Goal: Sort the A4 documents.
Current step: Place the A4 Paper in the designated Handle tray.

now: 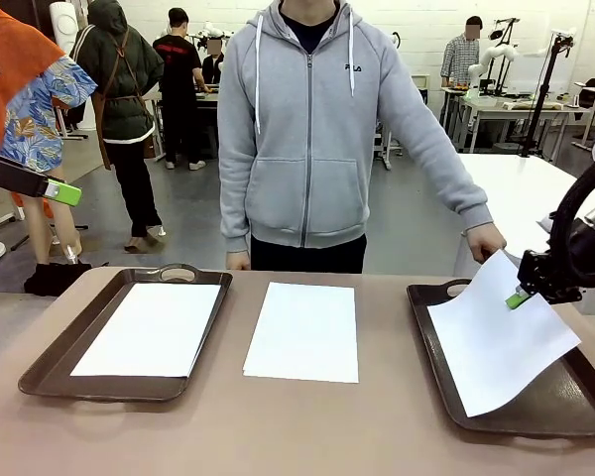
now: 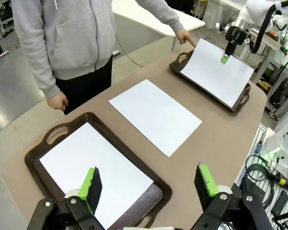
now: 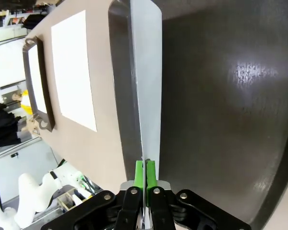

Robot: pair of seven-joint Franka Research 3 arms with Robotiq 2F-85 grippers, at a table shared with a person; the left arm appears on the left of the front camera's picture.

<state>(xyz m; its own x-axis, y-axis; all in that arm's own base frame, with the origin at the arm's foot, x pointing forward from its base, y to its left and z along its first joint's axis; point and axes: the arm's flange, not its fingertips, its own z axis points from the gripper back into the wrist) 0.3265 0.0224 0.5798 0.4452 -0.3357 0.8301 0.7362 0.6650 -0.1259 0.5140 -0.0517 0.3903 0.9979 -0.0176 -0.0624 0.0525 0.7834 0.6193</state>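
The only writing to be read is "FILA", in small print on the chest of the grey hoodie (image 1: 307, 149) worn by the person across the counter (image 1: 278, 426). All three A4 documents are blank white.

The left sheet (image 1: 151, 327) lies flat in the left tray (image 1: 50, 362). Its long axis runs from the robot's side towards the person, in line with the tray. The middle sheet (image 1: 303, 330) lies flat on the bare counter between the two trays and points the same way, its short edges facing robot and person.

The held sheet (image 1: 496, 342) is over the right tray (image 1: 565, 402), turned askew to it. One corner is raised and points towards the person's hand (image 1: 486, 241), which rests just beyond the tray's far handle, while the near part lies in the tray. The right gripper (image 1: 519, 297) has its jaws pinched tight on the sheet's right-hand edge. In the right wrist view the paper (image 3: 146, 86) rises almost edge-on from between the green pads (image 3: 139, 170).

The left gripper (image 2: 148, 171) hangs above the near end of the left tray, its jaws spread wide and holding nothing.
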